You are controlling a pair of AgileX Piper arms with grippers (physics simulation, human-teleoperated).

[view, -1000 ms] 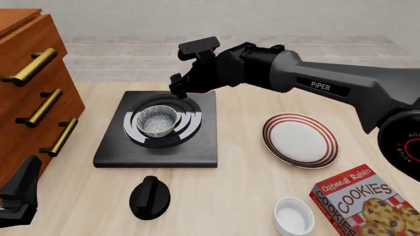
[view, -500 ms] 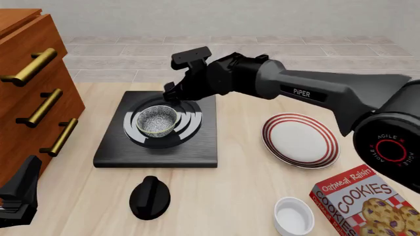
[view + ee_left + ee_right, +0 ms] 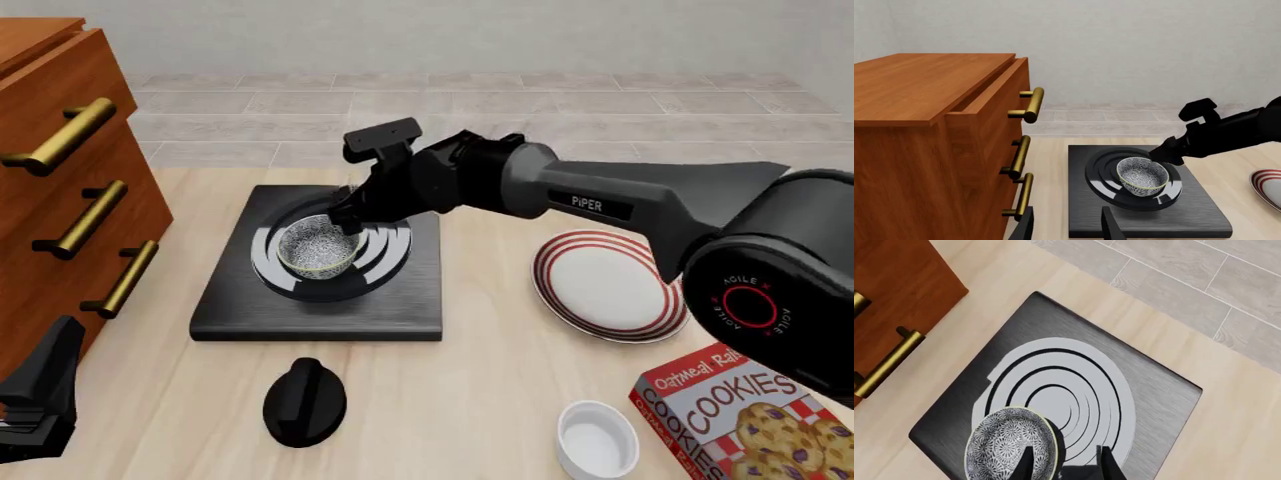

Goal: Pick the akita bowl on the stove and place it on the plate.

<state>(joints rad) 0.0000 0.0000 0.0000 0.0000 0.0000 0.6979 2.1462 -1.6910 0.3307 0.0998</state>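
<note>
The akita bowl (image 3: 318,247) (image 3: 1143,175) (image 3: 1011,445) sits upright in the middle of the burner rings on the black stove (image 3: 320,305) (image 3: 1161,395). My right gripper (image 3: 350,218) (image 3: 1064,466) is open and low at the bowl's far right rim. One finger is over the bowl's inside edge and the other is outside it. The red-striped white plate (image 3: 611,285) lies on the table right of the stove, with nothing on it. My left gripper (image 3: 40,392) (image 3: 1067,230) hangs open at the near left, well away from the stove.
A wooden drawer cabinet (image 3: 67,180) with brass handles stands left of the stove. A black round knob (image 3: 304,400) lies in front of the stove. A plain white ramekin (image 3: 597,438) and a cookie box (image 3: 754,415) are at the near right.
My right gripper has come down and leftward from above the stove's far edge to the bowl's rim. The bowl and the left arm have not moved.
</note>
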